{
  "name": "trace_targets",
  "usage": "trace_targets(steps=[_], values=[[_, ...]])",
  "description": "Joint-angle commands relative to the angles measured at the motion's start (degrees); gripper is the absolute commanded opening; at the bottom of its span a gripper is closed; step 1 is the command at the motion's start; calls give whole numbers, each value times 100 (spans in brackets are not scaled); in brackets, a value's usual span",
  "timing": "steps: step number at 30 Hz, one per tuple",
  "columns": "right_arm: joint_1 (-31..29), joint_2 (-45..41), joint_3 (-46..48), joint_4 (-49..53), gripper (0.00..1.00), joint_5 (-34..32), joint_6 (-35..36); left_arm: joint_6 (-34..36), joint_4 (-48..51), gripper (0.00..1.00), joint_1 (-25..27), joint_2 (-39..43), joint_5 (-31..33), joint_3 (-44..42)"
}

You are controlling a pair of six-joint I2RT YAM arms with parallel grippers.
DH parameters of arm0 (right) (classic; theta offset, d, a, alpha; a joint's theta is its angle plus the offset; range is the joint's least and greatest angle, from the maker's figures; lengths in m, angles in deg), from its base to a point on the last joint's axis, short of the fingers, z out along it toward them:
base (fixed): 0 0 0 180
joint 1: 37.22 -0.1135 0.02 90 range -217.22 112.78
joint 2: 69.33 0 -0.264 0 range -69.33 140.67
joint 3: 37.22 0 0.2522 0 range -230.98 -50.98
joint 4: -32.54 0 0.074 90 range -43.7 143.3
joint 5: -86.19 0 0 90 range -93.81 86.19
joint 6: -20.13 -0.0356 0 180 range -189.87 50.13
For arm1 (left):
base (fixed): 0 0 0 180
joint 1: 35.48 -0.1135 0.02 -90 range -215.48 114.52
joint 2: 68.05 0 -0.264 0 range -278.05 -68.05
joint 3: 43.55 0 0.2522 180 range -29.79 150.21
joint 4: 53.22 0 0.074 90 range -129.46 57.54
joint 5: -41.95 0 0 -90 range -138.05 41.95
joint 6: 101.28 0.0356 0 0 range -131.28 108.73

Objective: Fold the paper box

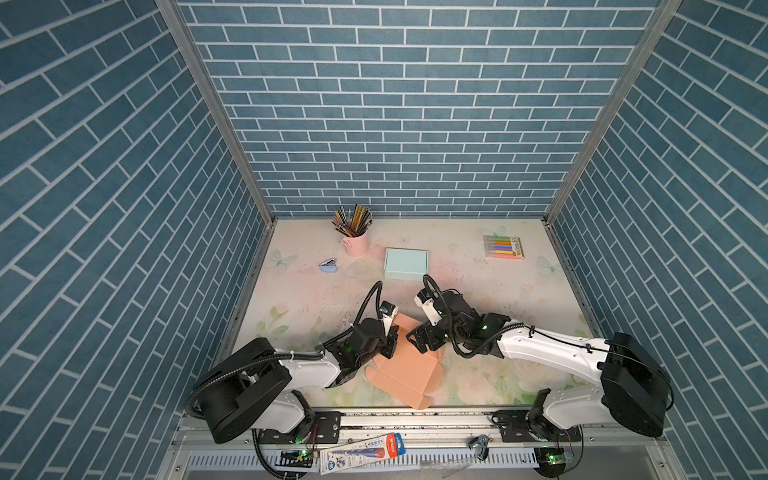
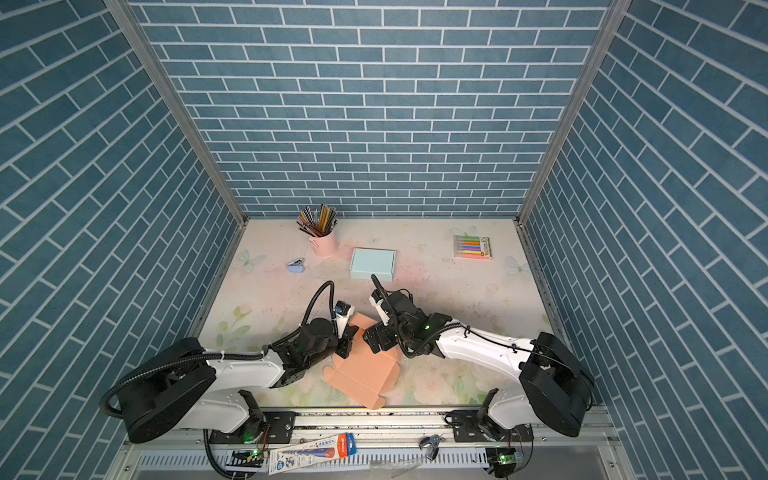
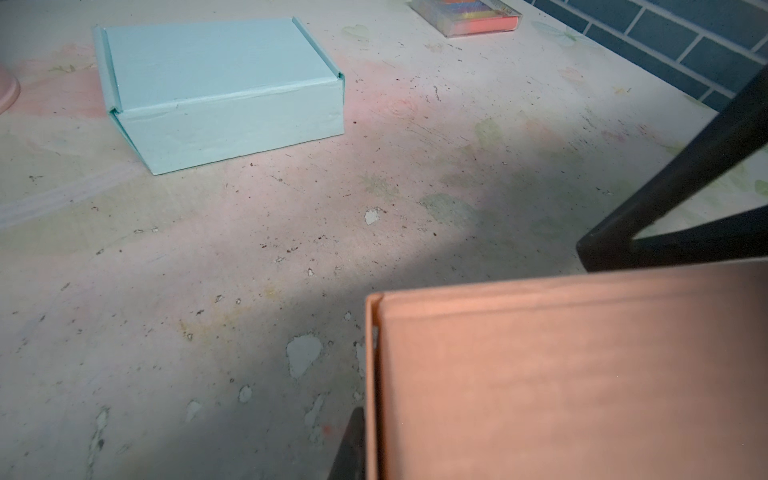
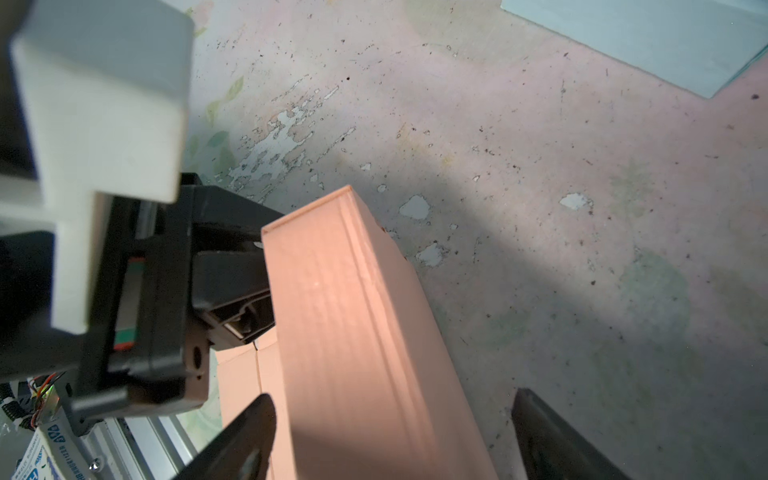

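Orange paper box [image 1: 409,376] is lying half-open at the lower middle of both top views, with one flap [image 4: 353,311] standing up between the arms. Right gripper [image 4: 392,397] is straddling that flap, fingers spread wide. Left gripper [image 1: 392,343] is sitting right against the flap's edge with its second finger hidden, so honestly can't tell if it's pinching.

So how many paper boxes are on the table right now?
2. A closed light blue box sits toward the back, near the middle; the part-folded orange box lies near the front edge. No others seem hidden.
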Motion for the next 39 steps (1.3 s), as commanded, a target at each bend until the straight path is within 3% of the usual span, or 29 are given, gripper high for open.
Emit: trace_targets(steps=[1, 12, 19, 29, 39], values=[[42, 39, -152, 66, 88, -64, 218, 38, 17, 15, 19, 11, 52, 0], [118, 47, -82, 56, 79, -106, 230, -30, -12, 22, 69, 155, 34, -98], [119, 165, -108, -26, 66, 88, 283, 125, -211, 22, 54, -124, 98, 76], [115, 143, 16, -181, 53, 535, 198, 161, -577, 12, 54, -276, 35, 125], [96, -12, 303, -618, 49, 1267, -95, 85, -744, 3, 57, -368, 140, 106]])
